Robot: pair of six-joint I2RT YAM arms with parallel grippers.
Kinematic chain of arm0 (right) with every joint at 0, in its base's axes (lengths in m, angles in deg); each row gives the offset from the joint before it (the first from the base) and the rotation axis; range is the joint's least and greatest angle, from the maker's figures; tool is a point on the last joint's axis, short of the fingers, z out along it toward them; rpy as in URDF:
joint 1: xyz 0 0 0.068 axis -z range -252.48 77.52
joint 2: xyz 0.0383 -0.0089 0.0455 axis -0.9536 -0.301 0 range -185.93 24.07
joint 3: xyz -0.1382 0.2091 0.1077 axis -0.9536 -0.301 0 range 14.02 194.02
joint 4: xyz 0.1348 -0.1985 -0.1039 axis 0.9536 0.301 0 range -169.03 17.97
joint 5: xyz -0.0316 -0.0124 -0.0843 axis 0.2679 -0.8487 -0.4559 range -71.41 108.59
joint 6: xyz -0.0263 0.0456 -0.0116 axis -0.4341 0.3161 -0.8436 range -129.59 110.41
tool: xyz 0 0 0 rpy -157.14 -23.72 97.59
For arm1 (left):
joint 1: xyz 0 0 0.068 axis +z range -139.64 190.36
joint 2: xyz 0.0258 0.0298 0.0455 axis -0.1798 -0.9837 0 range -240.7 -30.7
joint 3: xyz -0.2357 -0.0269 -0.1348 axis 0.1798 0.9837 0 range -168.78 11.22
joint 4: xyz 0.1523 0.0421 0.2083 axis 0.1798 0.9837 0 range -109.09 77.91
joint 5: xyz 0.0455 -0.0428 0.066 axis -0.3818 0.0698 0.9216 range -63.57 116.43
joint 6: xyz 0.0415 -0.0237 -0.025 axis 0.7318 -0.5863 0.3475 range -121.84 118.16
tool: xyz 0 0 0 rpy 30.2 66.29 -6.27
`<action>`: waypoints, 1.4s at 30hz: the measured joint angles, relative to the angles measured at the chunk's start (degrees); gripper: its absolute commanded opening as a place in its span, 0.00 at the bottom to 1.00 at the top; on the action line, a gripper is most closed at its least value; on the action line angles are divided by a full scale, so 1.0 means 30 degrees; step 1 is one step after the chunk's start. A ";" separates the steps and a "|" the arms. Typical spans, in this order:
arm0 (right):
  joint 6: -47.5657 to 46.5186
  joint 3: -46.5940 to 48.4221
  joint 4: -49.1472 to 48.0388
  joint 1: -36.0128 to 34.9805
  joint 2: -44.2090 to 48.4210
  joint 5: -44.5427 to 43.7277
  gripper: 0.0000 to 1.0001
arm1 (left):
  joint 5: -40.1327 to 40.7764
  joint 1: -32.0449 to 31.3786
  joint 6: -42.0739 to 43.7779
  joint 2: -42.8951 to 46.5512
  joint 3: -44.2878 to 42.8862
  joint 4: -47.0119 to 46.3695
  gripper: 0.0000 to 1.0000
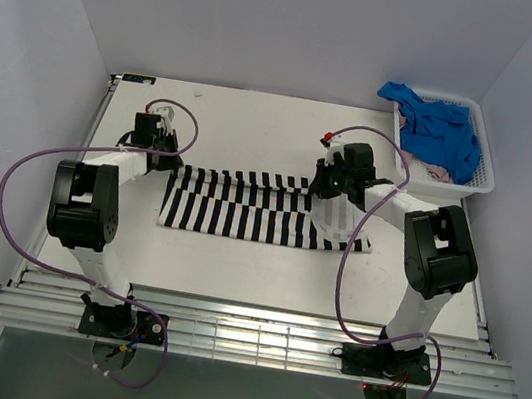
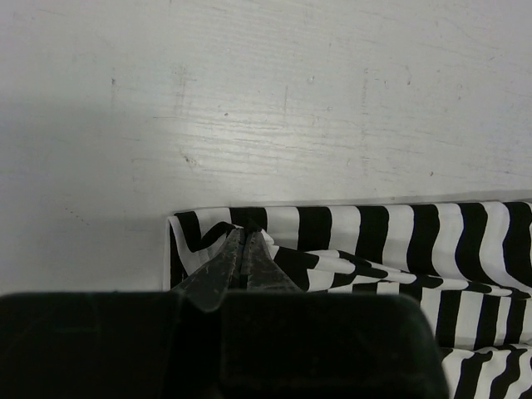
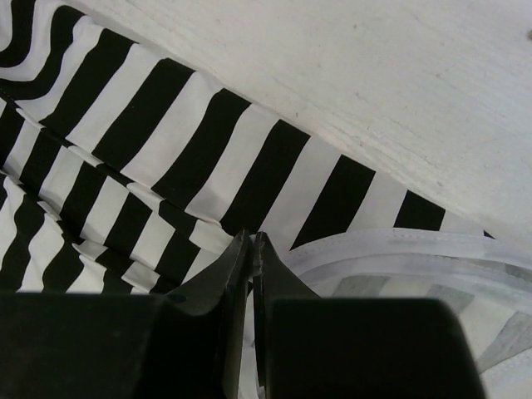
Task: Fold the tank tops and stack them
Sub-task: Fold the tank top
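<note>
The black-and-white striped tank top [image 1: 233,217] lies stretched across the middle of the table, partly folded lengthwise. At its left end my left gripper [image 1: 164,158] is shut and pinches a fold of the striped cloth [image 2: 399,241] between its fingertips [image 2: 237,249]. My right gripper [image 1: 323,190] is shut on the striped cloth [image 3: 166,116] near the right end, beside a white hem band [image 3: 399,249]. The bright blue top [image 1: 440,126] is heaped in the basket at the back right. Under it a bit of the pink top [image 1: 437,172] shows.
A white lattice basket [image 1: 488,174] stands at the table's back right corner. Purple cables loop from both arms over the table's sides. White walls close in the table on three sides, and a metal rail runs along the near edge.
</note>
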 measured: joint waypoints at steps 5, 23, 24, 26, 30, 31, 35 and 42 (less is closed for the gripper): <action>0.0029 -0.0597 0.0029 -0.0066 0.0153 0.0066 0.08 | 0.0044 0.0000 -0.0240 0.0160 0.0576 -0.0466 0.00; 0.0044 -0.1421 0.0182 -0.0131 0.1501 0.0153 0.08 | -0.0036 0.0000 0.0146 0.1515 0.0517 -0.1246 0.00; 0.0044 -0.1421 0.0175 -0.0131 0.1566 0.0160 0.08 | -0.0066 0.0000 0.0233 0.1508 0.0357 -0.1260 0.00; 0.0044 -0.1421 0.0168 -0.0131 0.1596 0.0255 0.08 | -0.0117 0.0000 0.0372 0.1494 0.0087 -0.1515 0.00; 0.0044 -0.1421 0.0197 -0.0146 0.1596 0.0430 0.08 | -0.0117 0.0000 0.0554 0.1494 0.0066 -0.2215 0.00; 0.0036 -0.1421 0.0219 -0.0153 0.1596 0.0437 0.08 | -0.0124 0.0000 0.0576 0.1494 0.0168 -0.2484 0.00; 0.0029 -0.1508 0.0240 -0.0219 0.1596 0.0437 0.08 | -0.0117 0.0000 0.0568 0.1617 0.1253 -0.3475 0.00; 0.0029 -0.1749 0.0510 -0.0233 0.1588 0.0503 0.08 | -0.0233 0.0000 0.0248 0.1690 0.3220 -0.3847 0.00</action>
